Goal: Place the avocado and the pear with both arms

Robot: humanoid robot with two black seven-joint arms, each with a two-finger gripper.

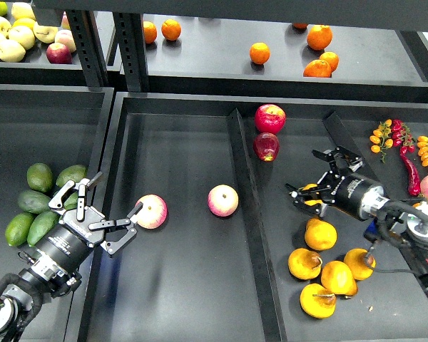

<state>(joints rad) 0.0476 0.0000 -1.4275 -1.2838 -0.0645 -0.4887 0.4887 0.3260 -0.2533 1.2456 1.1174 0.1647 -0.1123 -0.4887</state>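
Several avocados lie in the left tray; the darkest avocado (pixel 32 201) is in the middle of the pile. My left gripper (pixel 105 214) is open and empty just right of them, over the tray wall. Several yellow-orange pears lie in the right compartment. My right gripper (pixel 312 178) is open and stands over the topmost pear (pixel 312 201), which it mostly hides; I cannot tell if it touches it. Other pears (pixel 319 234) lie below it.
Two blushed apples (pixel 222 200) lie in the middle compartment, one (pixel 151 211) beside my left fingers. Two red apples (pixel 269 118) sit at the back. A raised divider (pixel 246 206) separates the compartments. Oranges (pixel 259 53) and apples are on the back shelf; peppers and small fruit are at the right.
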